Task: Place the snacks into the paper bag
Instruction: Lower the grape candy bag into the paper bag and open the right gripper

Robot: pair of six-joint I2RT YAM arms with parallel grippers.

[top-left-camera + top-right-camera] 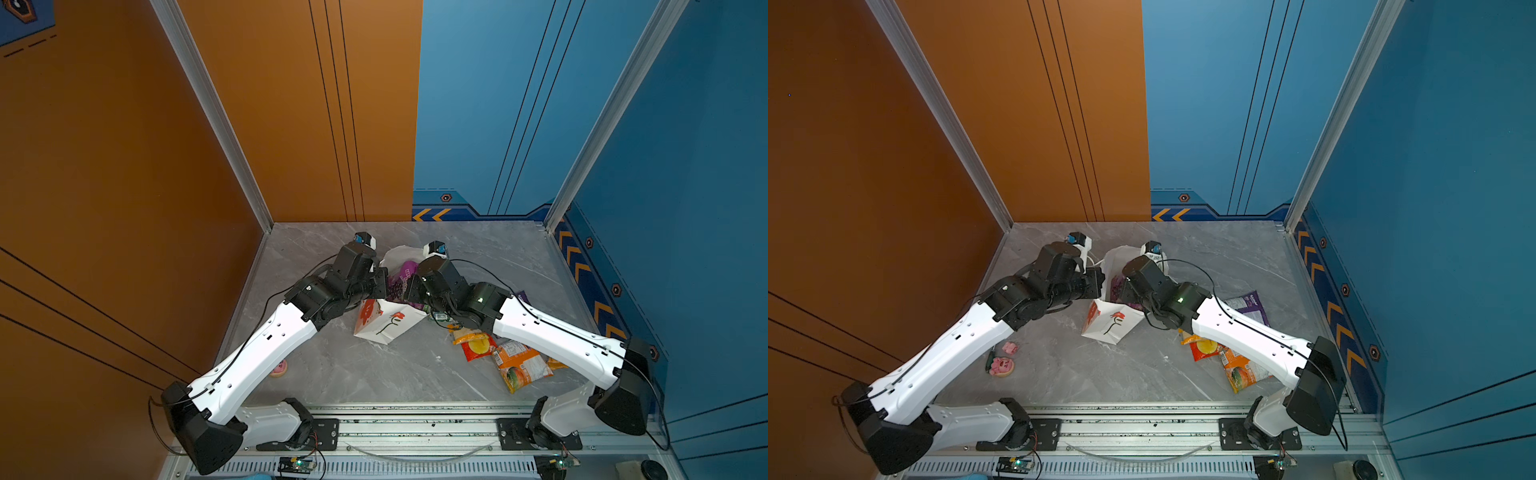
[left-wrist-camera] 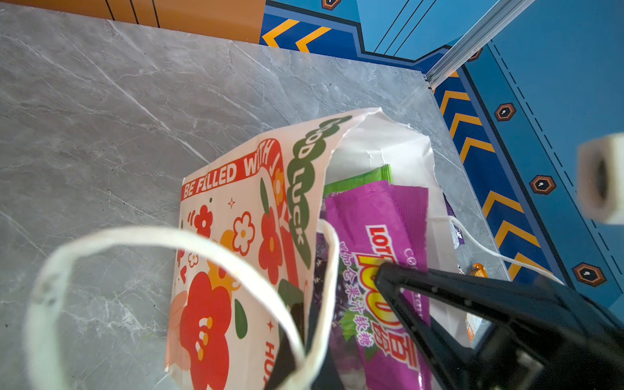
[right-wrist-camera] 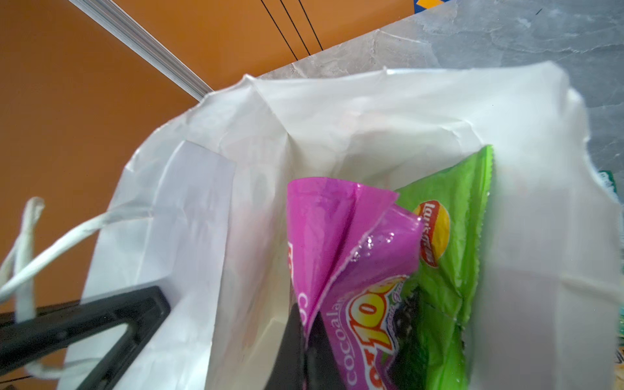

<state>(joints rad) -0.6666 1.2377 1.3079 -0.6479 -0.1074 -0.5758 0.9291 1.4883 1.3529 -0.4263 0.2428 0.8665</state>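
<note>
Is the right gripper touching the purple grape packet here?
Touching. The right wrist view shows the right gripper shut on the purple grape packet, its fold pinched between the jaws.

Our bag, mouth open
We see the purple packet inside the paper bag, with the green packet beside it.

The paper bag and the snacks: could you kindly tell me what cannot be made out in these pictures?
Paper bag, its depths: right wrist view, behind the purple grape packet and green packet.
Orange packet: both top views, partly under the right arm.
Small purple packet: a top view, partly under that arm.
Pink round thing: a top view, half behind the left arm.
White block: left wrist view, blurred, cut by the edge.
</note>
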